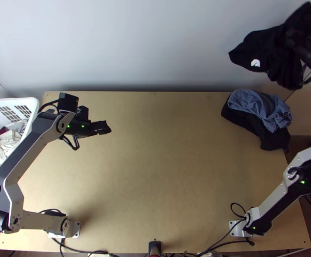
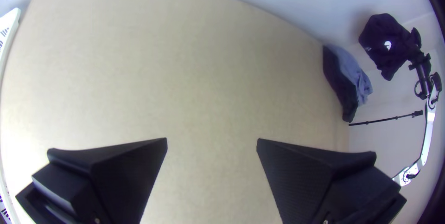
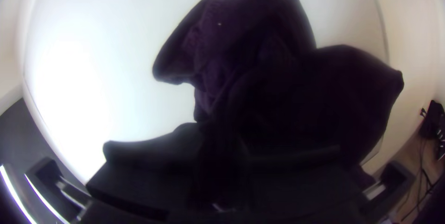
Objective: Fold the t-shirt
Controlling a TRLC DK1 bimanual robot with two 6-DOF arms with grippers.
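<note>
Bunched black cloth t-shirt (image 1: pixel 258 47) is pinched aloft by the right gripper (image 1: pixel 310 49); the left gripper (image 1: pixel 101 127) is spread. Noted: crumpled blue-grey cloth (image 1: pixel 258 105) on black cloth (image 1: pixel 274 141); slotted white plastic basket (image 1: pixel 34 103).

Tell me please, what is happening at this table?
The right pincer holds a black garment, bunched, not folded, up in the air near the far right corner of the table. At that corner, a crumpled blue cloth lies on another black one. The left pincer is open and empty above the table's left side.
</note>
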